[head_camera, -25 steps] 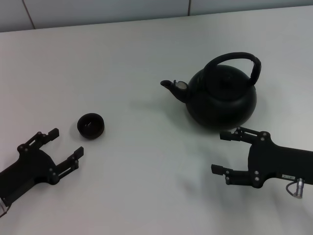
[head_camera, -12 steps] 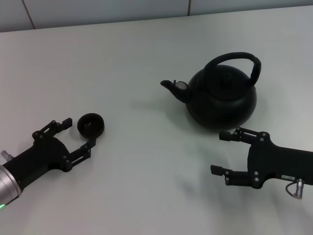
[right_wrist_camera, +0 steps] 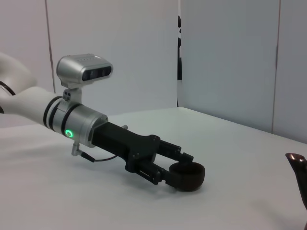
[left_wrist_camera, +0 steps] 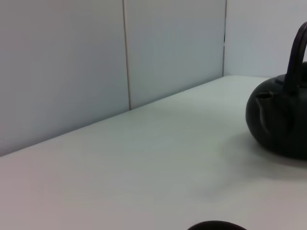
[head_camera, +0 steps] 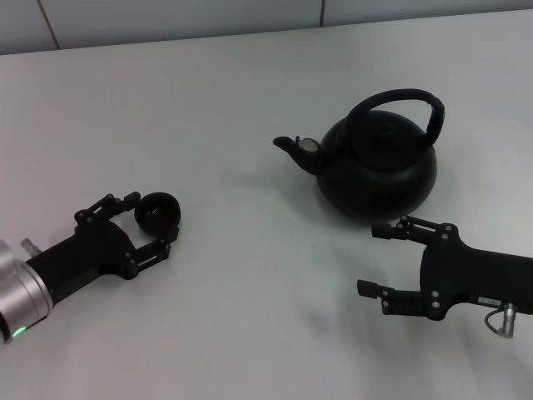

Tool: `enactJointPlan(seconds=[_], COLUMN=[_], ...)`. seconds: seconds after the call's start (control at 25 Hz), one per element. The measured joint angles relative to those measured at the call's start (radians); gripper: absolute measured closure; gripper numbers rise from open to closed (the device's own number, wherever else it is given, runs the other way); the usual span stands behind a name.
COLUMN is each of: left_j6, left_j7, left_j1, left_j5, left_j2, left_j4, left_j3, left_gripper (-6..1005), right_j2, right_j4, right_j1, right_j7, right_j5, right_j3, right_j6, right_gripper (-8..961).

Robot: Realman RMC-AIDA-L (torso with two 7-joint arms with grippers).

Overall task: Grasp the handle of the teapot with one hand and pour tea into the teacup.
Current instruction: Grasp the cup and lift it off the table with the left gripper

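The matte black teapot (head_camera: 379,171) stands upright at the right of the white table, its spout pointing left and its arched black handle (head_camera: 401,97) over the top. The tiny black teacup (head_camera: 156,212) sits at the left. My left gripper (head_camera: 151,222) is open with one finger on each side of the teacup; whether they touch it I cannot tell. The right wrist view shows that left gripper (right_wrist_camera: 182,171) around the cup (right_wrist_camera: 188,175). My right gripper (head_camera: 371,259) is open and empty, a little above the table just in front of the teapot. The left wrist view shows the teapot (left_wrist_camera: 280,122) and the cup's rim (left_wrist_camera: 216,225).
The white table (head_camera: 250,317) ends at a grey panelled wall (head_camera: 166,17) along the back. Bare tabletop lies between cup and teapot. The teapot's spout (right_wrist_camera: 297,165) shows at the edge of the right wrist view.
My left gripper has moved forward and to the right, from the front left of the teacup to astride it. The right gripper and the teapot have not moved; the cup has shifted slightly to the right.
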Motion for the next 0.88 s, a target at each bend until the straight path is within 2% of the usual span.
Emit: enactJointPlan(seconds=[0.16,0.56,0.88], left_j6=[-0.029,-0.02,-0.019], left_j7=[0.002,0.0,0.0], left_j1=[-0.021,-0.026,-0.029], left_j5=[0.0,0.0,0.0], left_j2=[-0.002,-0.002,-0.001], left_j4=[-0.008,-0.01,-0.01], left_j3=[0.001,0.001,0.0], left_gripper=[197,198,262], right_j2=[0.0,0.001,0.002], right_j4=[0.0,0.005,0.01], right_j1=[0.001,0.004,0.01], right_j7=[0.0,0.0,0.0], right_j5=[0.0,0.0,0.0], right_j3=[0.001,0.0,0.0], right_j6=[-0.001,-0.001,-0.001], right_gripper=[140,139,139])
